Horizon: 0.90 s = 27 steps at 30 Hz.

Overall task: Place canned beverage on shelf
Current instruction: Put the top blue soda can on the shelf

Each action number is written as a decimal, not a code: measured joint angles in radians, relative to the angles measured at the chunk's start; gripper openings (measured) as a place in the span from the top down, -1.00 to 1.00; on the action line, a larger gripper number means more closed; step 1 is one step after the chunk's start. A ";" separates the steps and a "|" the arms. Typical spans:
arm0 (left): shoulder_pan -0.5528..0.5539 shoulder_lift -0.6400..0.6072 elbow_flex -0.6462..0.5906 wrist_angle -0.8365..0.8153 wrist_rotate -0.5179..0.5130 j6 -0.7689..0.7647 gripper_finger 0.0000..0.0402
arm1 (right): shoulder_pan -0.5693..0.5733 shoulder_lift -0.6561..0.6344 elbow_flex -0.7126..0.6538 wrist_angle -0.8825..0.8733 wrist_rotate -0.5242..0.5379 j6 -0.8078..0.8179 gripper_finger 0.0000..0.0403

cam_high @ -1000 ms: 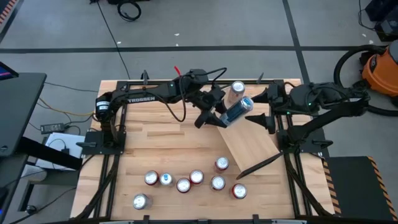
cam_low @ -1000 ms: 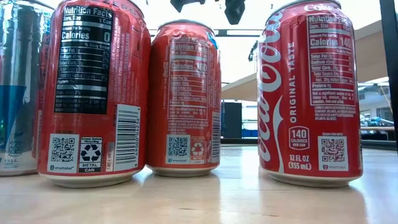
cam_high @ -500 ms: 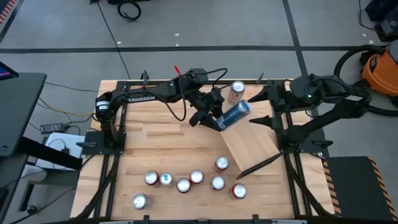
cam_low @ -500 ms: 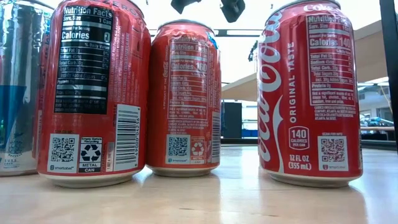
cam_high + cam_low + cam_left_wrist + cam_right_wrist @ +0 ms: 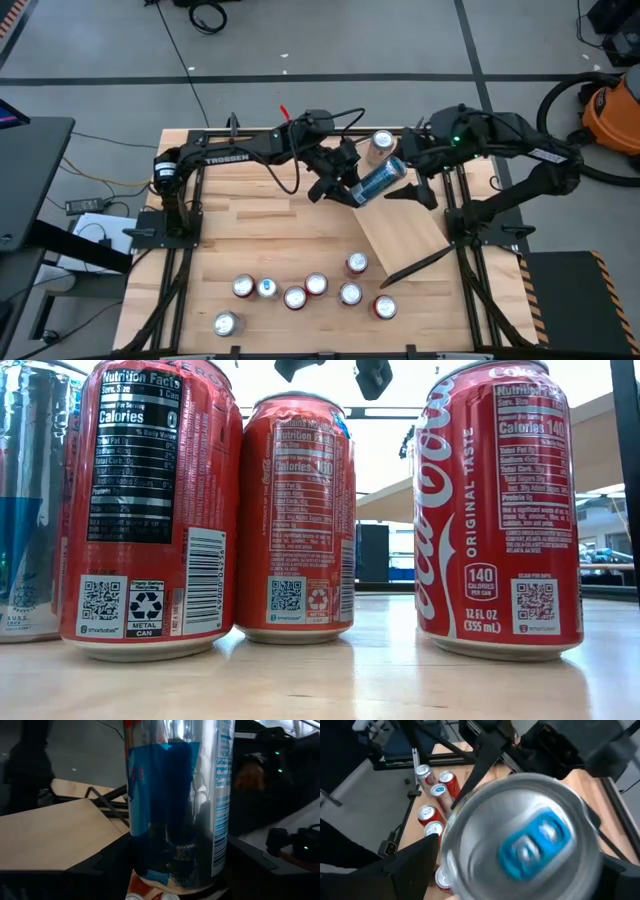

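Left gripper (image 5: 345, 185) clamps the blue can (image 5: 378, 181); right wrist view shows its blue tab (image 5: 532, 841).

Grey floor (image 5: 330, 40), orange vacuum (image 5: 612, 112), black cable (image 5: 208, 15)

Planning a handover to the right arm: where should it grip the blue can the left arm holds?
Grip the blue can on its free upper end, coming from the right. It lies tilted, its top toward the right gripper, while the left gripper holds the lower body.
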 joint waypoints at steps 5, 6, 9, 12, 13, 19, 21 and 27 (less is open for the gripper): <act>0.001 -0.001 0.000 -0.068 -0.070 0.055 -0.28 | -0.013 0.026 0.000 0.012 -0.038 -0.009 -0.86; 0.001 -0.001 0.000 -0.078 -0.071 0.062 -0.28 | -0.013 0.027 0.000 0.011 -0.036 -0.016 -0.85; -0.002 -0.001 0.001 -0.101 -0.095 0.081 -0.28 | -0.013 0.031 0.000 0.010 -0.028 -0.030 -0.83; -0.001 -0.001 0.001 -0.115 -0.098 0.093 -0.28 | -0.013 0.031 0.000 0.011 -0.025 -0.035 -0.76; -0.001 -0.001 0.001 -0.114 -0.098 0.096 -0.28 | -0.013 0.031 0.000 0.012 -0.025 -0.041 -0.73; -0.002 -0.001 0.001 -0.114 -0.097 0.102 -0.28 | -0.013 0.031 0.000 0.009 -0.021 -0.049 -0.47; -0.002 -0.001 0.001 -0.115 -0.098 0.103 -0.28 | -0.013 0.031 0.000 0.000 -0.022 -0.050 -0.38; -0.002 -0.001 0.001 -0.116 -0.100 0.103 -0.28 | -0.013 0.031 0.000 -0.013 -0.021 -0.050 -0.21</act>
